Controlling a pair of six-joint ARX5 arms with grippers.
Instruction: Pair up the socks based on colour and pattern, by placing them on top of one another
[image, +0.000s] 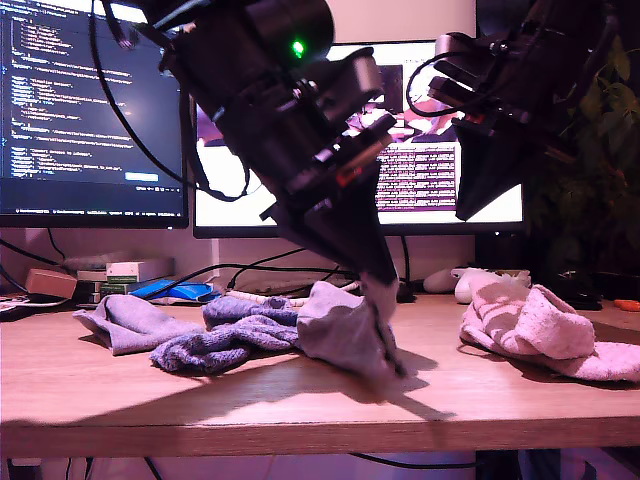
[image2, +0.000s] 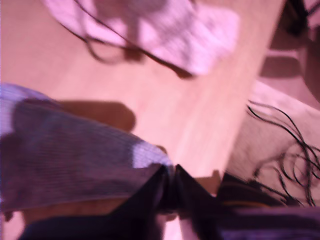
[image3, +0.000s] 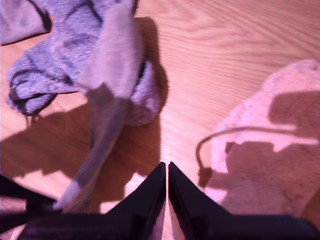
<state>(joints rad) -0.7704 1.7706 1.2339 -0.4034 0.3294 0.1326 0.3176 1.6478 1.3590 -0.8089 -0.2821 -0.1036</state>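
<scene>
Grey sock (image: 345, 335) pinched in our first gripper (image2: 170, 187); second gripper (image3: 166, 172) clenched, empty. We should lift clear before carrying toward nine o'clock in the exterior view.

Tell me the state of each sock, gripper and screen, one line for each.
Grey sock: pinched, partly lifted.
Second grey sock: lying flat.
Blue-purple socks: heaped.
Pink socks: piled together.
My first gripper: shut on grey sock.
My second gripper: shut, empty.
Monitors: on.

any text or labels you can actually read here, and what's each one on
Nothing here can be quoted.
Left monitor: lines of code-like text, too small to read.
Right monitor: rows of text, too blurred to read.
Boxes beneath the left monitor: print too small to read.
Socks and table: no writing visible.
</scene>
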